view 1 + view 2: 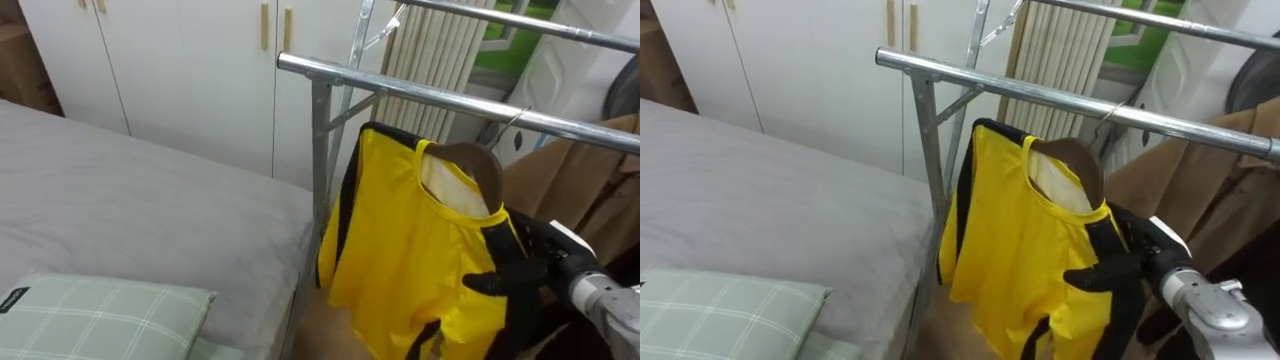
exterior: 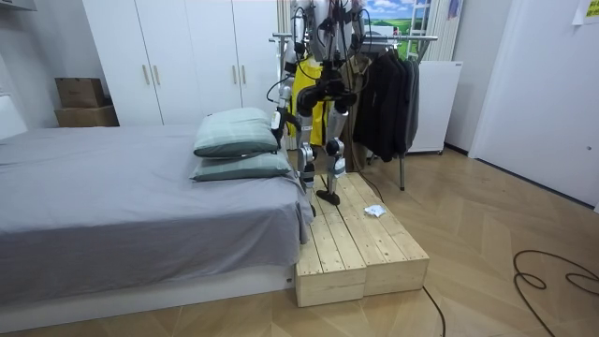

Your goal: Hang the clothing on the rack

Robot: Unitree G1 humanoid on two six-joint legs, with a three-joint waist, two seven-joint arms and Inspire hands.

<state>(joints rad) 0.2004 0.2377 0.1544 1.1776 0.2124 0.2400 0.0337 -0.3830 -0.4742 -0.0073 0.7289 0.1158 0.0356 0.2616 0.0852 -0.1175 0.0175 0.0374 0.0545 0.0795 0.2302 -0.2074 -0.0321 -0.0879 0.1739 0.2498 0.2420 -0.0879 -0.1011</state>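
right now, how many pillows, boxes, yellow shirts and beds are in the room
pillows: 2
boxes: 2
yellow shirt: 1
bed: 1
total: 6

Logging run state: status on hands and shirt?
Right hand open beside yellow black-trimmed shirt's shoulder. Shirt on brown hanger, hooked over grey metal rail. Left hand down by bed. Nothing in the way.
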